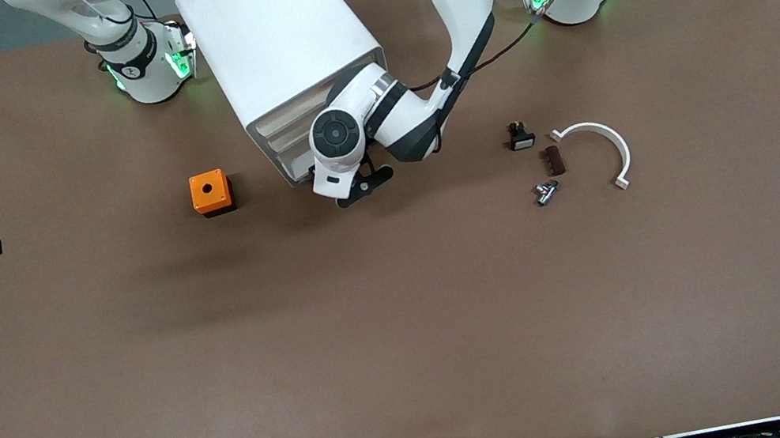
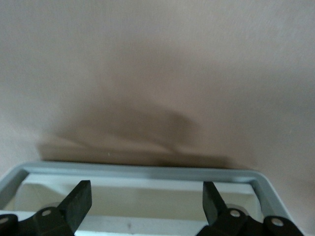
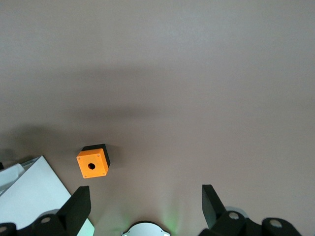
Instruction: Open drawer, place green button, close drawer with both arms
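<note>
While both hands [image 2: 146,201] [image 3: 145,206] gape, an orange cube [image 1: 211,193] sits beside the drawer unit [image 1: 284,53].

Both arms wore glossy white shells with black joint bands, green lights glowing at their bases (top of the frame), thin black cables trailing, and black angular fingers [image 2: 78,201] with small silver screws.

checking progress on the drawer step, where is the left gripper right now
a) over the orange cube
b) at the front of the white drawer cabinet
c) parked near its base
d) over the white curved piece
b: the left gripper hangs open at the front of the white drawer cabinet, and the left wrist view shows a drawer's rim just under its fingers.
</note>
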